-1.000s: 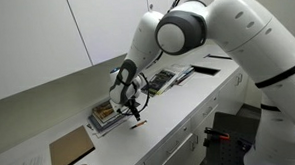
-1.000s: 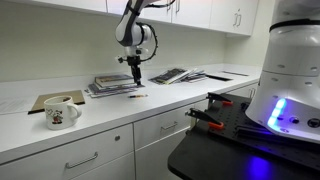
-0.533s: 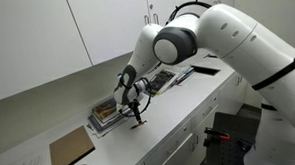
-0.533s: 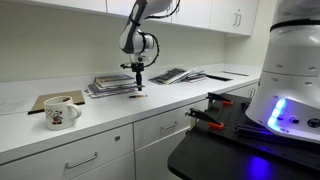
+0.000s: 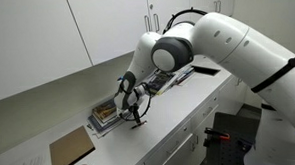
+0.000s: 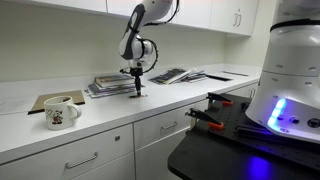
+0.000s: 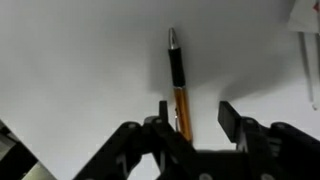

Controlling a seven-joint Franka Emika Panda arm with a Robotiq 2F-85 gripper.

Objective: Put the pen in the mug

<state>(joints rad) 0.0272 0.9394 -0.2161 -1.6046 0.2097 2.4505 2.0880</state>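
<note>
Notably, the pen (image 7: 177, 85) is plainest in the wrist view, lying flat on the white counter (image 6: 175, 97) just beside the stacked books (image 6: 110, 85). Its orange end is cut off behind the gripper (image 7: 197, 120), whose fingers stand apart on either side of it, unclamped, and in both exterior views the gripper partly hides it. Against a second ago, the gripper has come down nearer the counter, while the pen and the mug (image 6: 60, 112), the latter well apart from the books, have not shifted.
</note>
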